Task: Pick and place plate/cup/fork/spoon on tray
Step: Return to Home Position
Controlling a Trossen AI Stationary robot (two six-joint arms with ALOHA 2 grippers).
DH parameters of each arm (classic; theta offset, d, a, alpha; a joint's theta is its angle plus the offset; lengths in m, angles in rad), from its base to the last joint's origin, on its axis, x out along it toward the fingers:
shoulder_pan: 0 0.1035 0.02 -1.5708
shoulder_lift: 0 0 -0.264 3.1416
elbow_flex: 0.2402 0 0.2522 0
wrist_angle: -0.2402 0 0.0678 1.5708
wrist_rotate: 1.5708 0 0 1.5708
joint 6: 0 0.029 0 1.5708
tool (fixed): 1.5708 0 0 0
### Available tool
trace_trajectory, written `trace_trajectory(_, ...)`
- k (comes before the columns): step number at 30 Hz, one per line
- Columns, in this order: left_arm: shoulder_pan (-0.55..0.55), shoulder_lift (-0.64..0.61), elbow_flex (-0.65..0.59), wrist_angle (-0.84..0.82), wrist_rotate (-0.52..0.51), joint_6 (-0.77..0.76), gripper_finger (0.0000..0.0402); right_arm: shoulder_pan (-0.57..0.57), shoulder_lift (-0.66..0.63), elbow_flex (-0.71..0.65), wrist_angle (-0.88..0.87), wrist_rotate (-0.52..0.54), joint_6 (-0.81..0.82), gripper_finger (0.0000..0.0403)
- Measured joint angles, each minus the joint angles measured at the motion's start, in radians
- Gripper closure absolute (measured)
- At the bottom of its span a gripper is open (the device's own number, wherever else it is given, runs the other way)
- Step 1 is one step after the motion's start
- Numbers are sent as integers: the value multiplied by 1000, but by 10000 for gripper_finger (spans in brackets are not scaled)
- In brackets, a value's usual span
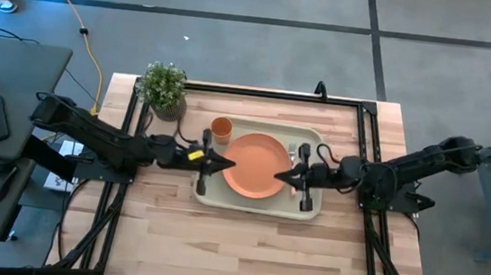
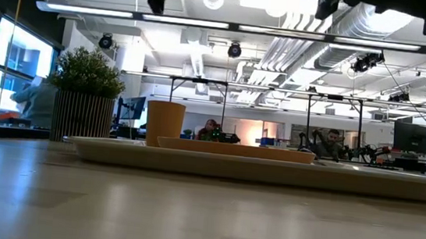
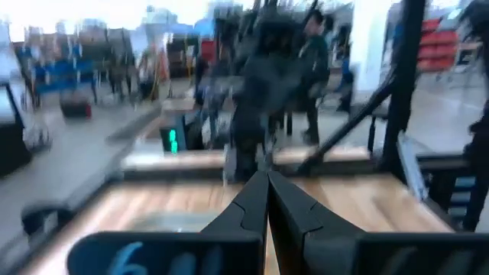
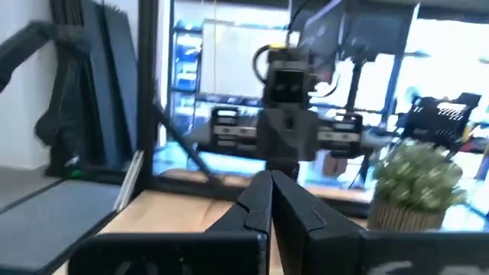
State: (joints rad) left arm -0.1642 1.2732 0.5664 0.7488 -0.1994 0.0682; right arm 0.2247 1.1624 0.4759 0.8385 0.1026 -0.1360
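The beige-green tray lies mid-table; it also shows in the low view. The orange plate rests flat on it, seen edge-on in the low view. The orange cup stands upright at the tray's far left corner. Silver ends of the fork and spoon show on the tray right of the plate, partly hidden by my right arm. My left gripper is shut and empty above the plate's left edge. My right gripper is shut and empty above its right edge. Both hang above the low view's field.
A potted green plant stands at the table's far left, beside the tray. A black frame runs along the far edge and both sides. Bare wood lies on the near side of the tray.
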Motion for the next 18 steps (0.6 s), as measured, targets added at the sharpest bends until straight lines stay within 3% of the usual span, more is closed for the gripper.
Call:
trace_trajectory(4, 0, -120, 2, -49, 6, 61, 401, -34, -105, 0, -64, 3, -11, 403)
trace_trajectory(10, 0, -291, 3, -197, 6, 159, 401, -86, -399, 0, -456, 9, 12, 403)
trace_trajectory(14, 0, -302, 1, -253, 6, 284, 401, -109, -586, 0, -604, 9, 23, 402)
trace_trajectory(18, 31, -228, 1, -251, 9, 282, 401, -124, -717, 0, -713, -21, 34, 402)
